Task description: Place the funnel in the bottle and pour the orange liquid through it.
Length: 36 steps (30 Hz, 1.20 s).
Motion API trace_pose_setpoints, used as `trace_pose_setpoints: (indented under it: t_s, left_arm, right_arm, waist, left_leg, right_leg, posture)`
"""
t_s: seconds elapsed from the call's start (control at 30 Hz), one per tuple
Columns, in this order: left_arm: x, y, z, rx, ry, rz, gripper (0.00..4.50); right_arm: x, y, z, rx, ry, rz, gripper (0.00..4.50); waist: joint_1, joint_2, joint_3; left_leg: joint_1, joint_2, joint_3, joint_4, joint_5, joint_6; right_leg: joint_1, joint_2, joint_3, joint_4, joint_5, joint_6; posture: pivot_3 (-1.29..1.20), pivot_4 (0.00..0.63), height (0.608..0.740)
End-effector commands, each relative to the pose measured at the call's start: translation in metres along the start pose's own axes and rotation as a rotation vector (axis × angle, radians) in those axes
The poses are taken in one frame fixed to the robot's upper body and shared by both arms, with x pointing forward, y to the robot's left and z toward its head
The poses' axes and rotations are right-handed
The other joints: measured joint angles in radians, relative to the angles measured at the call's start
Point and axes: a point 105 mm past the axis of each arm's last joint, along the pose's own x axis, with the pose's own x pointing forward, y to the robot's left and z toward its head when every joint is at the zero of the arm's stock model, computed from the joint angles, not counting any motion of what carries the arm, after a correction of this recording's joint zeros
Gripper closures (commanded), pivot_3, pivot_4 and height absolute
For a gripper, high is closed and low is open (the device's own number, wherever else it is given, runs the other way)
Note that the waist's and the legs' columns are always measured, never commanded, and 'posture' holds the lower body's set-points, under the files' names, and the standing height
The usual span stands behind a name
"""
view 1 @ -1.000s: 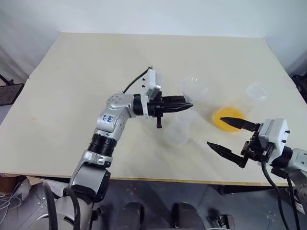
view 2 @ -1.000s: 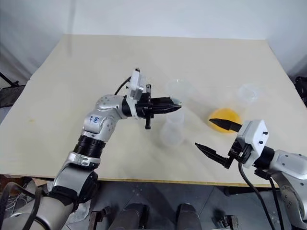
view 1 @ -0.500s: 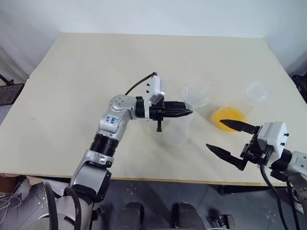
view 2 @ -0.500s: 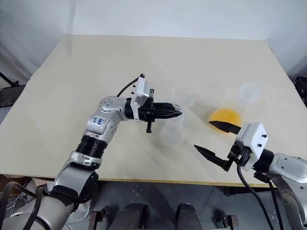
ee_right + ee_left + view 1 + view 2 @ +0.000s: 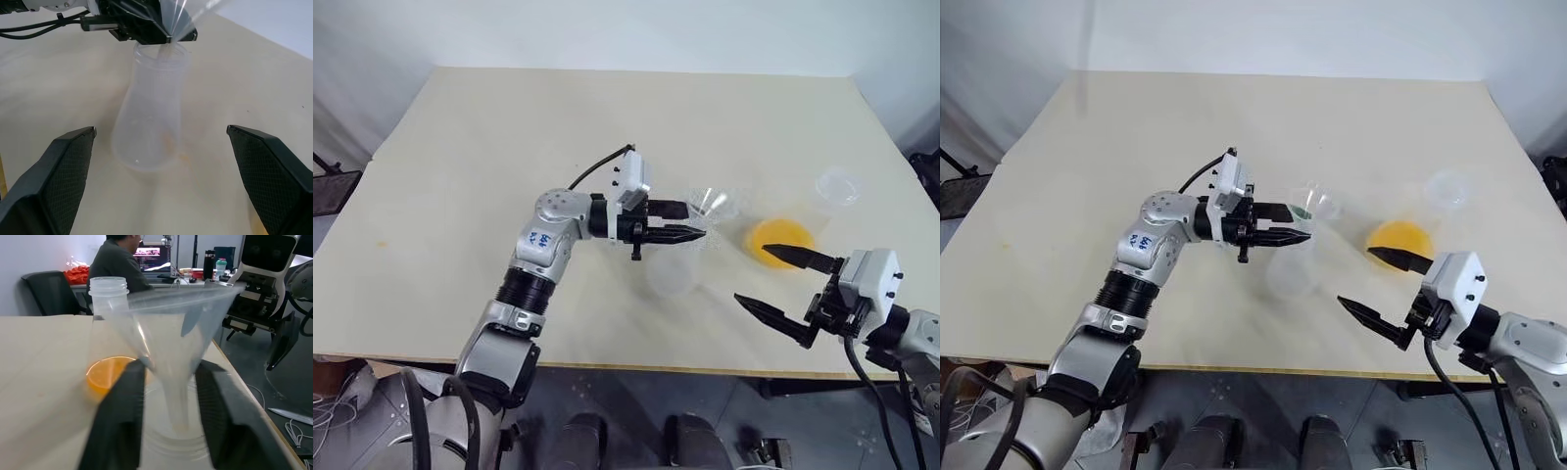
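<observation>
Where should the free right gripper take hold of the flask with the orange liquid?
Likely around the clear neck, below the mouth, above the orange liquid. Come in level from the right gripper side: the flask stands upright, narrowing towards its top.

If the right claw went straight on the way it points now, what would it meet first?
Most likely the bottle, which stands dead ahead between the right claw's spread fingers. The funnel sits in its neck, with the left claw around it. Nothing lies in between.
</observation>
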Motion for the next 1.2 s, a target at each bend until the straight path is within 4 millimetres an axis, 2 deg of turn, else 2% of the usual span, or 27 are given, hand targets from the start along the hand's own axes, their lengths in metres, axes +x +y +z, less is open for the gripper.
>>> trace_pose_setpoints:
  t_s: [0.03, 0.17, 0.23, 0.53, 0.83, 0.97, 1.07, 1.2]
  left_arm:
    - [0.002, 0.000, 0.016, 0.053, -0.010, -0.027, 1.60]
    - [0.000, 0.001, 0.020, 0.065, -0.009, -0.030, 0.38]
    - [-0.002, 0.002, 0.021, 0.072, -0.005, -0.037, 0.02]
    - [-0.022, 0.001, 0.028, 0.094, 0.036, -0.077, 0.02]
    - [-0.069, 0.007, 0.041, 0.118, 0.044, 0.040, 0.02]
    - [-0.092, -0.007, 0.031, 0.077, 0.058, 0.082, 0.02]
    - [-0.096, -0.019, 0.017, 0.040, 0.049, 0.104, 0.02]
    - [-0.095, -0.024, 0.007, 0.038, 0.025, 0.139, 0.02]
  right_arm:
    - [-0.003, -0.005, 0.009, -0.048, -0.022, -0.016, 0.00]
    - [-0.003, -0.007, 0.009, -0.053, -0.022, -0.018, 0.00]
    - [-0.004, -0.008, 0.010, -0.057, -0.021, -0.020, 0.00]
    - [-0.008, -0.017, 0.011, -0.073, -0.005, -0.027, 0.00]
    - [-0.029, -0.023, 0.008, -0.050, 0.080, -0.127, 0.00]
    - [-0.045, -0.021, 0.009, 0.006, 0.086, -0.226, 0.00]
    - [-0.063, -0.022, 0.008, 0.038, 0.093, -0.346, 0.00]
    - [-0.083, -0.017, 0.002, 0.063, 0.126, -0.462, 0.00]
  waist:
    - [0.000, 0.000, 0.000]
    - [0.000, 0.000, 0.000]
    - [0.000, 0.000, 0.000]
    - [-0.001, 0.000, 0.000]
    - [-0.001, 0.000, 0.000]
    - [-0.003, 0.001, -0.001]
    - [-0.001, 0.001, -0.001]
    - [0.005, 0.001, -0.001]
  left_leg:
    - [0.000, 0.000, 0.000, 0.000, 0.000, 0.000]
    - [0.000, 0.000, 0.000, 0.000, 0.000, 0.000]
    - [0.000, 0.000, 0.000, 0.000, 0.000, 0.000]
    - [0.000, 0.000, 0.000, 0.000, 0.000, 0.000]
    - [0.000, 0.000, 0.000, 0.000, 0.000, 0.000]
    - [0.000, 0.000, -0.001, 0.000, 0.000, 0.000]
    - [0.001, 0.000, -0.001, 0.000, 0.000, 0.000]
    - [0.001, -0.001, -0.002, 0.001, 0.000, 0.000]
  right_leg:
    - [0.000, 0.000, 0.000, 0.000, 0.000, 0.000]
    - [0.000, 0.000, 0.000, 0.000, 0.000, 0.000]
    - [0.000, 0.000, 0.000, 0.000, 0.000, 0.000]
    - [0.000, 0.000, 0.000, 0.000, 0.000, 0.000]
    - [0.000, 0.000, 0.000, 0.001, 0.000, 0.000]
    - [0.000, 0.000, 0.000, 0.001, 0.000, 0.000]
    - [0.000, 0.000, 0.001, 0.004, 0.000, 0.000]
    - [0.001, -0.001, 0.002, 0.005, 0.000, 0.000]
  posture:
    - [0.00, 0.150, 0.740]
    - [0.00, 0.150, 0.740]
    - [0.00, 0.150, 0.740]
    - [0.00, 0.150, 0.740]
    - [0.00, 0.150, 0.740]
    - [0.00, 0.150, 0.740]
    - [0.00, 0.150, 0.740]
    - [0.00, 0.150, 0.740]
